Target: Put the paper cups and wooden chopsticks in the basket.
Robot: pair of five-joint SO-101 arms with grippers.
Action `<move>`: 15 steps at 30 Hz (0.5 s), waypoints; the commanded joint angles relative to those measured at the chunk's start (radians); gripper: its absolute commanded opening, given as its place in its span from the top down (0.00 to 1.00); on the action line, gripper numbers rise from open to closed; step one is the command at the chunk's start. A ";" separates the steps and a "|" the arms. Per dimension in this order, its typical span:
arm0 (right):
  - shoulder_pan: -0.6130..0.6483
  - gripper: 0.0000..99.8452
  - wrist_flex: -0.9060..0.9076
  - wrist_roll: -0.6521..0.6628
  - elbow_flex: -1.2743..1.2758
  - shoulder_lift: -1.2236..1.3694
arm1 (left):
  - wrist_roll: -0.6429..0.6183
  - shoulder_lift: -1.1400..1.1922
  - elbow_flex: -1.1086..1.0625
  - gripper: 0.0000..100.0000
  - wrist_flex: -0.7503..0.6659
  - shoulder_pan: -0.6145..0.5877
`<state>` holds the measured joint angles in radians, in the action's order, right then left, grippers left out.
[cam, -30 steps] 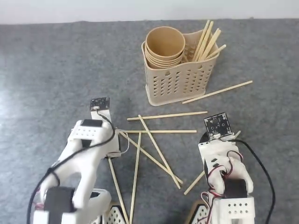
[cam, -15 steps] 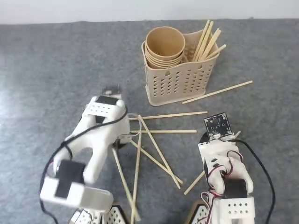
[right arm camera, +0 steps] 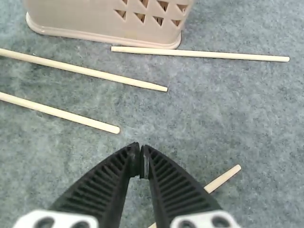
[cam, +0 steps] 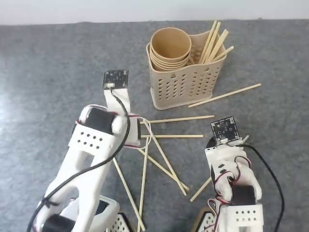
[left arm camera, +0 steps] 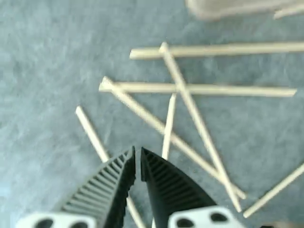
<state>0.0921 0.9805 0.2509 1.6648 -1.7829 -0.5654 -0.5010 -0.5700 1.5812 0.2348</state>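
Note:
The beige perforated basket [cam: 186,83] stands at the back and holds a stack of paper cups [cam: 170,44] and several wooden chopsticks [cam: 215,42]. More chopsticks lie crossed on the grey mat [cam: 164,155], and one leans at the basket's foot [cam: 224,95]. My left arm [cam: 99,140] hangs over the left end of the crossed pile. My left gripper [left arm camera: 137,154] is shut above the chopsticks [left arm camera: 168,124] with nothing seen between its fingers. My right gripper [right arm camera: 140,151] is shut and low over bare mat, with a chopstick end [right arm camera: 223,177] beside it and the basket [right arm camera: 104,19] ahead.
Grey felt mat [cam: 48,72] covers the whole table. My right arm [cam: 231,166] sits at the front right, with one chopstick [cam: 202,189] lying partly beneath it. Open mat stretches to the left of the basket.
My left arm has swung forward toward the basket and its wrist has risen. Two chopsticks near it have shifted slightly. The right arm has kept still.

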 commanded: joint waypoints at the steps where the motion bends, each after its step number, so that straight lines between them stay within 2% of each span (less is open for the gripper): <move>1: 0.005 0.99 -0.013 0.012 0.020 0.001 | -0.014 0.028 -0.033 0.95 -0.028 -0.083; 4: 0.005 0.99 -0.013 0.012 0.020 0.001 | -0.014 0.084 -0.079 0.86 -0.094 -0.137; 9: 0.005 0.99 -0.013 0.012 0.020 0.001 | -0.014 0.181 -0.151 0.73 -0.176 -0.140; 12: 0.005 0.99 -0.015 0.012 0.020 0.001 | -0.014 0.232 -0.205 0.75 -0.221 -0.140; 15: 0.005 0.99 -0.015 0.012 0.020 0.001 | -0.012 0.273 -0.231 0.81 -0.235 -0.149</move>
<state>0.0921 0.9805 0.2509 1.6648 -1.7829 -0.5669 -0.2478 -0.8017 1.3725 0.1028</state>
